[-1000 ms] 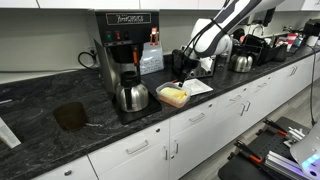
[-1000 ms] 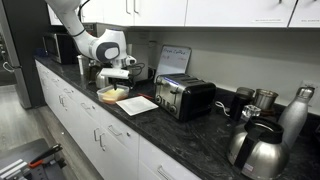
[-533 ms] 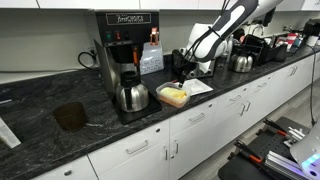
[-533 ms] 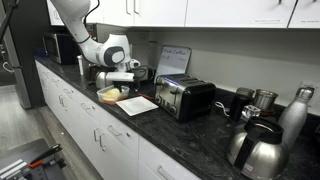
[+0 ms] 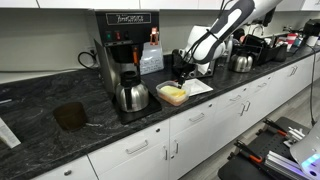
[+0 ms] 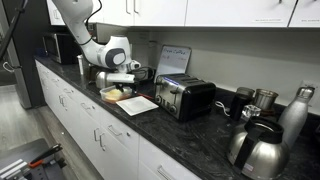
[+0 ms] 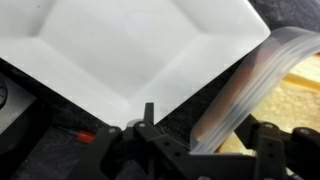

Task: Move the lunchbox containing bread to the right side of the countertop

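The lunchbox [image 5: 172, 95] is a shallow clear container with pale yellow bread [image 5: 174, 97] inside. It sits on the dark speckled countertop [image 5: 60, 135] between the coffee maker and a square white plate, and it also shows in an exterior view [image 6: 110, 93]. My gripper [image 5: 184, 72] is just above its far edge, also seen in an exterior view [image 6: 119, 82]. In the wrist view the gripper [image 7: 205, 140] is open. Its jaws stand wide apart either side of the lunchbox's clear rim [image 7: 245, 85], with bread [image 7: 300, 95] at the right.
A black coffee maker [image 5: 124, 55] with a steel carafe stands beside the lunchbox. A square white plate lies on its other side, then a steel toaster [image 6: 185, 97]. Kettles and flasks [image 6: 262, 140] crowd the far counter end.
The arm has come down and moved toward the lunchbox. The gripper now straddles the container's rim. The lunchbox has moved slightly.
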Robot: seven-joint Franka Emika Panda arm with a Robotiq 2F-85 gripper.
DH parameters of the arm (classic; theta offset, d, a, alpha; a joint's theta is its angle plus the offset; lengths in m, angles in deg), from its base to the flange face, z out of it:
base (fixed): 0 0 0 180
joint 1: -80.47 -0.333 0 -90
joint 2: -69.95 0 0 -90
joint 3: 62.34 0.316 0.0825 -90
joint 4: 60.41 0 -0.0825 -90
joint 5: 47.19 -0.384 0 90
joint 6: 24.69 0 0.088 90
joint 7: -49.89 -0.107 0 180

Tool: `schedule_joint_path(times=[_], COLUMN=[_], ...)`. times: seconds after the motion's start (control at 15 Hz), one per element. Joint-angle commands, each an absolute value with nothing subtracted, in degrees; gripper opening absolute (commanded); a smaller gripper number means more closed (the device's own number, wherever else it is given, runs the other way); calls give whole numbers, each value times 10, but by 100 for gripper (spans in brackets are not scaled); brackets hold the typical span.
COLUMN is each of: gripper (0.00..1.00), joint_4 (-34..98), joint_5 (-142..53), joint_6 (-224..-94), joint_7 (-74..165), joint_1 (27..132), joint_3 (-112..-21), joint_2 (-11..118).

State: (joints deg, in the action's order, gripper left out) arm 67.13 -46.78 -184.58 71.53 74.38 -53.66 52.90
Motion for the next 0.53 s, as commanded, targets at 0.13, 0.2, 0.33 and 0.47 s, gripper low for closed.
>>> schedule_joint_path(times=[0.13, 0.2, 0.33, 0.47], gripper=[38, 31, 17, 4], joint_4=[668, 669, 673, 682], joint_5=[-496, -504, -532, -572], joint_6=[-1862, -1861, -1857, -1855], joint_7=[730, 735, 751, 770], joint_1=[775, 780, 793, 808], joint_3=[-503, -496, -476, -455], joint_2=[527, 531, 542, 560])
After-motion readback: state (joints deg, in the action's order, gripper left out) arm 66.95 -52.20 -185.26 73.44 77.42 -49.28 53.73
